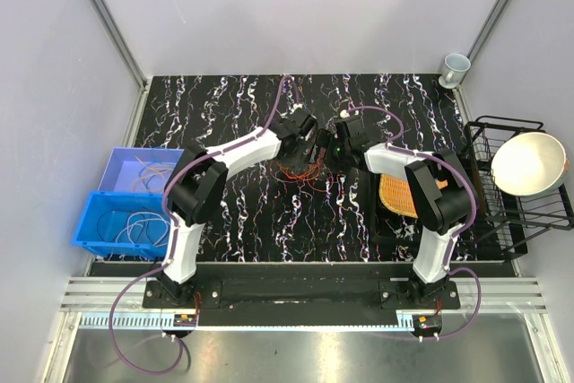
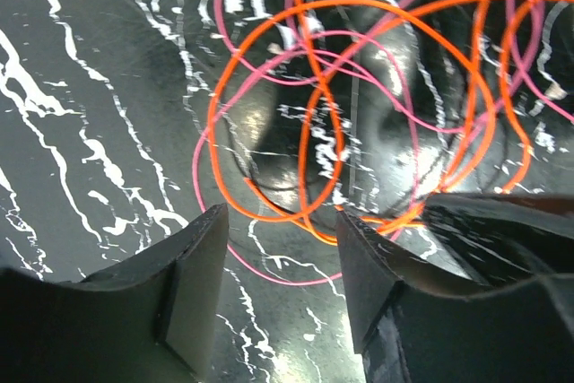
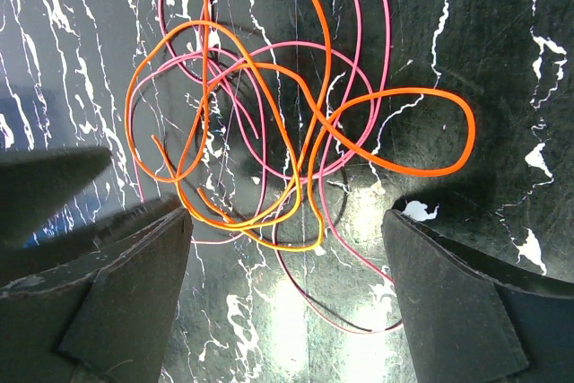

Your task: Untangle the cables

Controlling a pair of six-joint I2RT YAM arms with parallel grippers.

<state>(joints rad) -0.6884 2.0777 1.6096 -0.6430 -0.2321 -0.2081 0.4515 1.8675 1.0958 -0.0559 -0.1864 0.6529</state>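
The cables (image 1: 300, 172) lie as one loose tangle on the black marbled table, just below both gripper heads. In the left wrist view, orange cables (image 2: 359, 114) and pink cables (image 2: 224, 69) loop ahead of my left gripper (image 2: 280, 248). It is open, and one pink loop crosses the table between its fingertips without being pinched. In the right wrist view, my right gripper (image 3: 287, 217) is wide open low over the tangle. Orange and yellow-orange loops (image 3: 269, 213) and a dark red strand (image 3: 332, 311) lie in the gap. In the top view, the left gripper (image 1: 312, 145) and the right gripper (image 1: 334, 148) nearly meet.
Two blue bins (image 1: 134, 213) holding pale coiled wires stand at the table's left edge. An orange woven mat (image 1: 399, 193) lies under the right arm. A black wire rack (image 1: 502, 213) with a white bowl (image 1: 529, 163) stands at the right. A cup (image 1: 455, 67) is at the back right.
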